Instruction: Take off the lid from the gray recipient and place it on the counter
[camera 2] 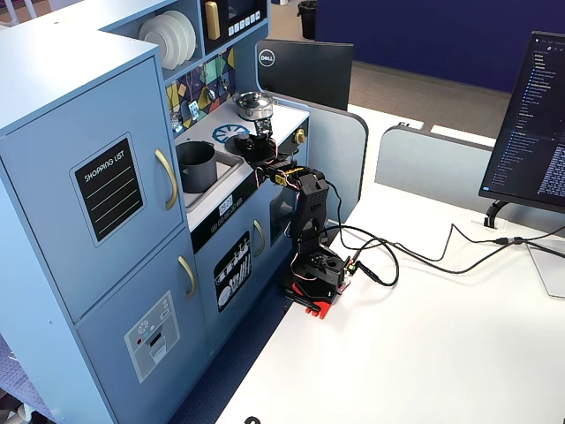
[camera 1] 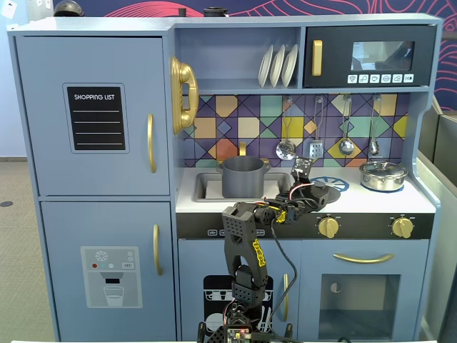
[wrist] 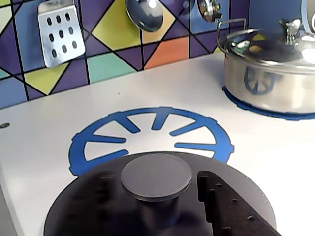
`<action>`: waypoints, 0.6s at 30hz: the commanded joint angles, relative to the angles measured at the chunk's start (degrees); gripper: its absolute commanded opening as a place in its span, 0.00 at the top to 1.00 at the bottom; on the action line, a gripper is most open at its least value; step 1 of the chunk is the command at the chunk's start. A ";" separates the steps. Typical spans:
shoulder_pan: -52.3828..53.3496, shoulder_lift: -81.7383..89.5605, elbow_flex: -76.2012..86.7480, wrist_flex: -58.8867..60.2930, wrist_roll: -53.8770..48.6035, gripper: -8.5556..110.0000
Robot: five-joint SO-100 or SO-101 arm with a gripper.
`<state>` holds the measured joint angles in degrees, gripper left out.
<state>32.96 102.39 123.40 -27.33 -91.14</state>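
The gray recipient (camera 1: 243, 179) stands uncovered in the sink cut-out, also seen in the other fixed view (camera 2: 196, 166). In the wrist view the dark gray lid (wrist: 98, 206) sits low over the white counter (wrist: 39, 147), its far edge covering part of the blue burner ring (wrist: 147, 114). My gripper (wrist: 155, 179) straddles the lid's knob (wrist: 156, 174). The right finger (wrist: 231, 209) stands a little clear of the knob, and the left finger is motion-blurred and also apart from it. Whether the lid rests on the counter cannot be told.
A shiny silver pot (wrist: 268, 73) with its own lid stands on the right burner, close behind the gray lid. A slotted spatula (wrist: 58, 32) and ladles (wrist: 144, 14) hang on the tiled back wall. The sink (camera 1: 207, 187) lies left of the arm.
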 commanded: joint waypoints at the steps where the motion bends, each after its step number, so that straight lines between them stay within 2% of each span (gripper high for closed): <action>1: 1.05 1.58 0.35 -2.29 -0.97 0.71; 6: 1.32 2.37 0.62 -2.55 -1.41 0.68; 18: 3.25 4.66 1.76 -2.72 -0.88 0.69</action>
<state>35.68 103.97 125.16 -28.74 -91.93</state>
